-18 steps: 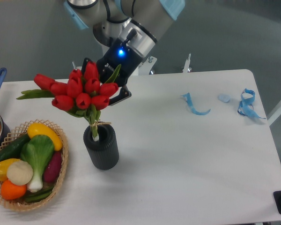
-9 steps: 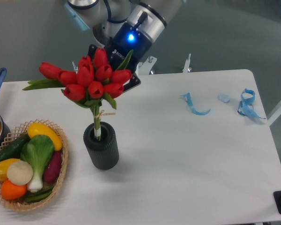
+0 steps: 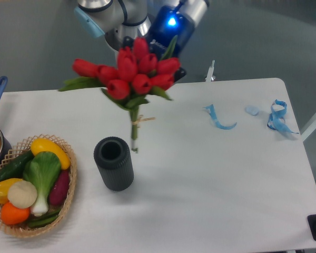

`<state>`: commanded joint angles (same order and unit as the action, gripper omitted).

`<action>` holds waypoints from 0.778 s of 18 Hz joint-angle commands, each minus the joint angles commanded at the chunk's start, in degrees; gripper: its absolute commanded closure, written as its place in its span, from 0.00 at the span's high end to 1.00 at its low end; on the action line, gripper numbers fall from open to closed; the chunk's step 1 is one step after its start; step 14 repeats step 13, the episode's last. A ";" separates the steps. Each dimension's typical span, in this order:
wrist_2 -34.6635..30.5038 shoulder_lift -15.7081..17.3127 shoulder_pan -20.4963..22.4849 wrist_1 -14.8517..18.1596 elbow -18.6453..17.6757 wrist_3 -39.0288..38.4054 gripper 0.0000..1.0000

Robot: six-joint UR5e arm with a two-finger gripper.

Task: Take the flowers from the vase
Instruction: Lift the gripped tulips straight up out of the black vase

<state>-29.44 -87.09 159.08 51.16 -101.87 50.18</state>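
My gripper (image 3: 159, 58) is behind the red heads of the flowers (image 3: 134, 79), so I cannot see my fingers; I cannot tell how they are closed, but the bunch hangs from me in the air. Its stems point down, tied with tan string (image 3: 139, 120), and the stem ends are out of the vase (image 3: 114, 163). The vase stands upright on the white table (image 3: 210, 174), below me and a little to the left. Further left below me is the wicker basket (image 3: 69, 195) with vegetables.

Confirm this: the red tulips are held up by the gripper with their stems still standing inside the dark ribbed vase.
Not quite. The camera view shows the stems out of the vase: the tulips hang in the air to its upper right, and the vase mouth is empty. The gripper does hold them up, mostly hidden behind the blooms.
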 joint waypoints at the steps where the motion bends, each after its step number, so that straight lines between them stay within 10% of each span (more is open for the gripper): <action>1: 0.00 -0.97 0.18 -0.44 0.35 0.71 0.39; 14: -0.62 -10.73 6.42 -1.06 5.89 9.68 0.39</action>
